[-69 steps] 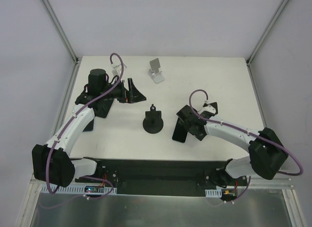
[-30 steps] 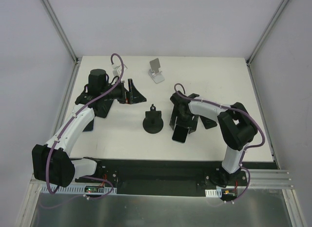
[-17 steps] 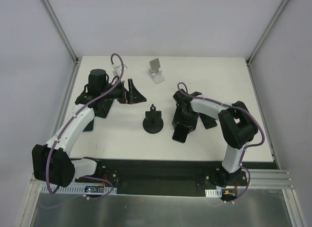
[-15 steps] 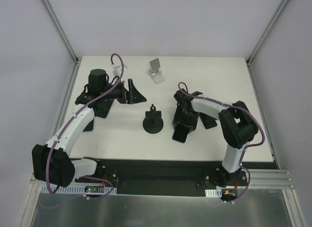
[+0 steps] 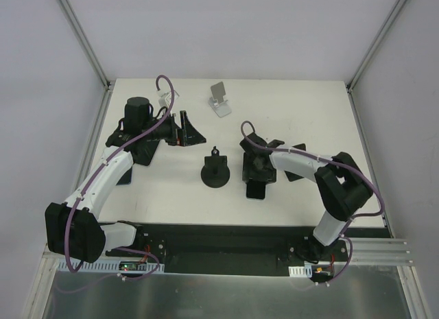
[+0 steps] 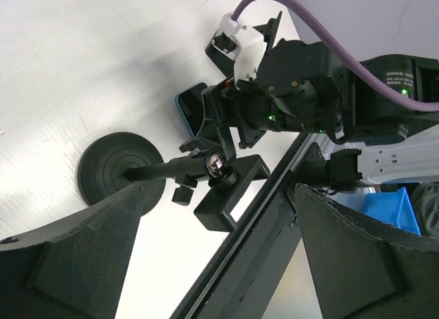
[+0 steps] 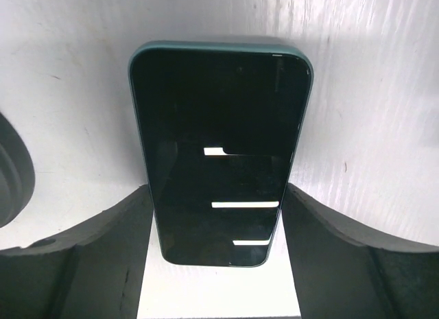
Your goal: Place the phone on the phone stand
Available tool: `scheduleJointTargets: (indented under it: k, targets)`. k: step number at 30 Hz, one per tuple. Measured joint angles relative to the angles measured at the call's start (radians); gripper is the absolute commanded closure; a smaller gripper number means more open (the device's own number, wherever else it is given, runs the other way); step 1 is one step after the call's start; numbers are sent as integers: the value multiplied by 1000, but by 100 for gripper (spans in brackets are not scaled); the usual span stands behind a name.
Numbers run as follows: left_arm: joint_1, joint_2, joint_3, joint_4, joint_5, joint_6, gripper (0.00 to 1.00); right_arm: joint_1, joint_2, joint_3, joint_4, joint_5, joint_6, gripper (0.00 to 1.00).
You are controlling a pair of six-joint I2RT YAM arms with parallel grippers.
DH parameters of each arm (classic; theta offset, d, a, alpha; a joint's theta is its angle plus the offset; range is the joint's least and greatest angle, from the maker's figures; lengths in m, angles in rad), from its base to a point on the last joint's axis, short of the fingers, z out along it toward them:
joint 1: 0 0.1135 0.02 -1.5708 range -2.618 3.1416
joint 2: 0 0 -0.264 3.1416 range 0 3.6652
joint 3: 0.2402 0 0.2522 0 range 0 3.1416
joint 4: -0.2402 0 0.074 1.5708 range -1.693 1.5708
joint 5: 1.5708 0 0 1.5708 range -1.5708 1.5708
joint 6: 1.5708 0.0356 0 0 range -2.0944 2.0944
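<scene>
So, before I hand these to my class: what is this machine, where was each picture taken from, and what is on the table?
Two robot arms are bolted to a white table. One picture looks down from above; the other two come from cameras on the wrists. The left end effector is open and empty, facing a black round-based stand. A white stand sits near the far edge. The right end effector straddles a dark phone lying flat; whether it grips yet is unclear.
</scene>
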Motion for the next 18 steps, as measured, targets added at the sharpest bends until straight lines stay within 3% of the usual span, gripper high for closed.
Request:
scheduleJointTargets:
  k: [12, 18]
  targets:
    - [-11, 16, 7, 0, 21, 3, 12, 15, -255, -186, 227, 114, -138, 99]
    - [-125, 54, 38, -1, 24, -1, 14, 27, -457, -315, 349, 120, -228, 99]
